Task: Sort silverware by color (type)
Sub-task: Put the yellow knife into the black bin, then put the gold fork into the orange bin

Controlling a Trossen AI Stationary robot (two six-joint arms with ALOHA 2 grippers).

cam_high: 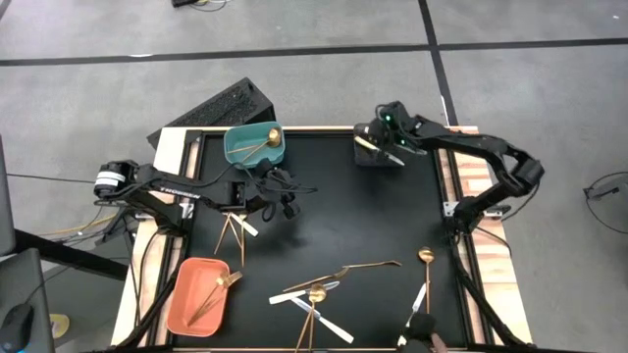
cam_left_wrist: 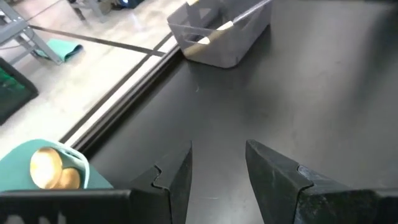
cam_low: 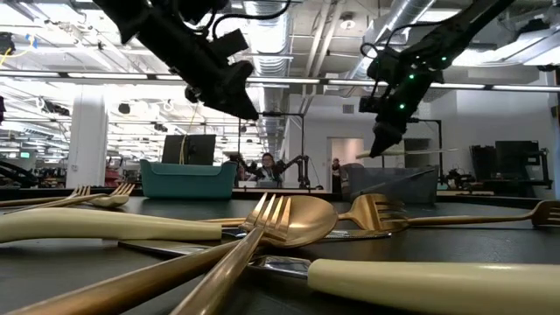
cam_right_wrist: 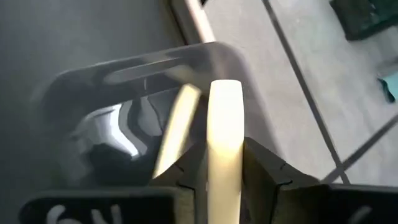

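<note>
The dark right gripper (cam_high: 390, 149) is hanging at the far right corner of the table, its arm bending back through an elbow beyond the right edge. Its two fingers (cam_right_wrist: 264, 171) are standing on either side of a cream-handled knife (cam_right_wrist: 224, 134). The dark left gripper (cam_high: 285, 189) is reaching in from the left side, hovering with fingers (cam_left_wrist: 277, 180) parted and nothing between them.

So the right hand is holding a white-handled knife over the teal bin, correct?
Not quite. The right hand does hold a white-handled knife, but over the black bin, as the high view shows; the teal bin sits near the left arm.
</note>
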